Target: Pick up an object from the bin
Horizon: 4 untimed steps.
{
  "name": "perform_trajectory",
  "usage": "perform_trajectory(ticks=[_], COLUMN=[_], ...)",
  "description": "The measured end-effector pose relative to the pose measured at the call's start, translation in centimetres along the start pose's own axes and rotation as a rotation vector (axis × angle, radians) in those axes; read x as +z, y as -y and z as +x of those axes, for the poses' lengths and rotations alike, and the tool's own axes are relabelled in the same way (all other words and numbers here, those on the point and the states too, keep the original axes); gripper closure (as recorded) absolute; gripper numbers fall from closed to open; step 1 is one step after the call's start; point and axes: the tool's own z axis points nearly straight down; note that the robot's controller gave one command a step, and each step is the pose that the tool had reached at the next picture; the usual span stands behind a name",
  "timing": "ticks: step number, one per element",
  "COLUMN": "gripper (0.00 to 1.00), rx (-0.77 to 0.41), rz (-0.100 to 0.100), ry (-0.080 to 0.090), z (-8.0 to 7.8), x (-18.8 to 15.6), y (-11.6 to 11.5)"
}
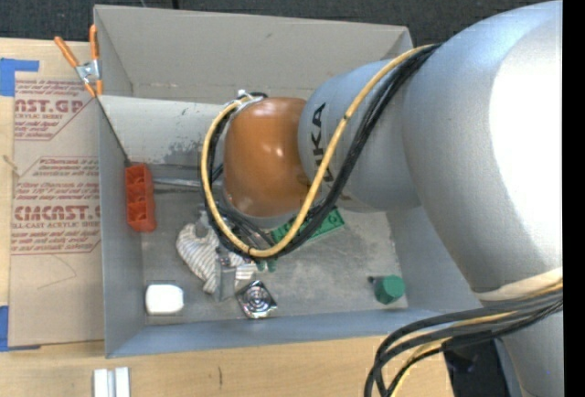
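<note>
Claw (pixel 227 274) sits down in the lower middle of your frame, under the orange wrist cover (pixel 260 157), and you can't tell if it's clenched or released. Your crumpled whitish cloth (pixel 194 249) lies right against its left side, with a shiny metal knob (pixel 257 299) just below-right.

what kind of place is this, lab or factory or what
Probably a robotics lab's grasping test setup: a KUKA arm reaches into a grey metal bin of unrelated oddments, such as an orange block, a white block and a small green piece.
</note>
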Motion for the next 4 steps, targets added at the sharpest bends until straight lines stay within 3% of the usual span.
perform_trajectory(ticks=[1,2,3,4], gripper=[0.00,1.00,1.00,1.00], rx=[-0.006,0.159,0.159,0.170], rz=[-0.001,-0.003,-0.003,0.000], ry=[0.000,0.005,0.005,-0.007], z=[0.2,-1.0,-1.0,-0.7], x=[3.2,3.3,3.3,-0.6], y=[0.4,2.0,2.0,2.3])
